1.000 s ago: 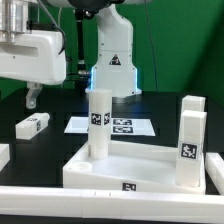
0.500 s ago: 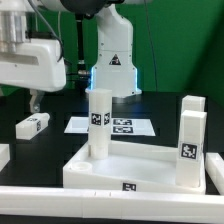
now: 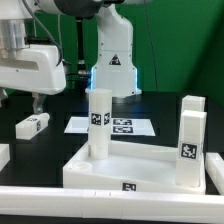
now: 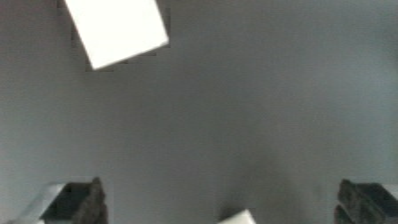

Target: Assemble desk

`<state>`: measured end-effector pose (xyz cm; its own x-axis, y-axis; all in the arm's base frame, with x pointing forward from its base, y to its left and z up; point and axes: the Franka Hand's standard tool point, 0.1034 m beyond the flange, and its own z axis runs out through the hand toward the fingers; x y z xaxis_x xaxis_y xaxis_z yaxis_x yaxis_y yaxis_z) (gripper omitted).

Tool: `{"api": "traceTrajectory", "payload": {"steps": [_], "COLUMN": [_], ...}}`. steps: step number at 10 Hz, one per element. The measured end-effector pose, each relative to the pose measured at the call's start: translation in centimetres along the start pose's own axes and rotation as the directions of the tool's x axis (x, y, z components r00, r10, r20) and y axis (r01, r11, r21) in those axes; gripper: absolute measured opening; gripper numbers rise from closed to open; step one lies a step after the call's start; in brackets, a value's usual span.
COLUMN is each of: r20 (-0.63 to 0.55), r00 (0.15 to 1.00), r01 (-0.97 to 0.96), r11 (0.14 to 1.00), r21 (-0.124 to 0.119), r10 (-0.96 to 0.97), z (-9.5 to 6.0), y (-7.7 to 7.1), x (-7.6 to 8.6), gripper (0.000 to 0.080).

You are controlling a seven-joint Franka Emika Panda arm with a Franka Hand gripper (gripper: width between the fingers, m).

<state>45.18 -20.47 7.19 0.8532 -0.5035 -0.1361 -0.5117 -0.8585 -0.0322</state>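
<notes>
The desk top (image 3: 150, 168), a white rimmed tray, lies at the front centre of the exterior view. One leg (image 3: 98, 122) stands upright at its left side. Two more legs (image 3: 190, 145) stand upright at its right side. A loose leg (image 3: 33, 124) lies flat on the black table to the exterior view's left. My gripper (image 3: 30, 100) hangs open just above that lying leg, apart from it. In the wrist view my gripper (image 4: 221, 205) holds nothing. Its fingers (image 4: 71, 200) stand wide apart, and the white leg (image 4: 121, 30) lies a little below them.
The marker board (image 3: 118, 127) lies flat behind the tray, in front of the robot's base (image 3: 113, 60). A white block (image 3: 3, 155) shows at the exterior view's left edge. A long white bar (image 3: 90, 204) runs along the front.
The hand has sunk a little and shifted slightly toward the exterior view's right, above the lying leg. Its jaws have stayed open. The desk parts have not moved.
</notes>
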Motion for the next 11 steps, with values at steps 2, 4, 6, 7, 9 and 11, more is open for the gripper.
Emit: {"api": "traceTrajectory", "payload": {"steps": [2, 4, 6, 7, 9, 11], "r20": [0.129, 0.267, 0.397, 0.441, 0.538, 0.625], "r00": [0.981, 0.935, 0.892, 0.872, 0.821, 0.764], "r01": [0.151, 0.257, 0.250, 0.250, 0.247, 0.237], "r11": [0.988, 0.965, 0.968, 0.968, 0.968, 0.971], "r21": [-0.021, -0.052, -0.034, -0.031, -0.035, -0.044], "r10": [-0.147, -0.235, -0.217, -0.211, -0.190, -0.158], "z": [0.6, 1.2, 1.3, 1.5, 2.3, 3.3], "y": [0.9, 1.4, 1.2, 1.1, 2.2, 3.2], "x": [-0.3, -1.0, -1.3, -1.4, -1.4, -1.9], "gripper": [0.0649, 0.0649, 0.0649, 0.0649, 0.0649, 0.0649]}}
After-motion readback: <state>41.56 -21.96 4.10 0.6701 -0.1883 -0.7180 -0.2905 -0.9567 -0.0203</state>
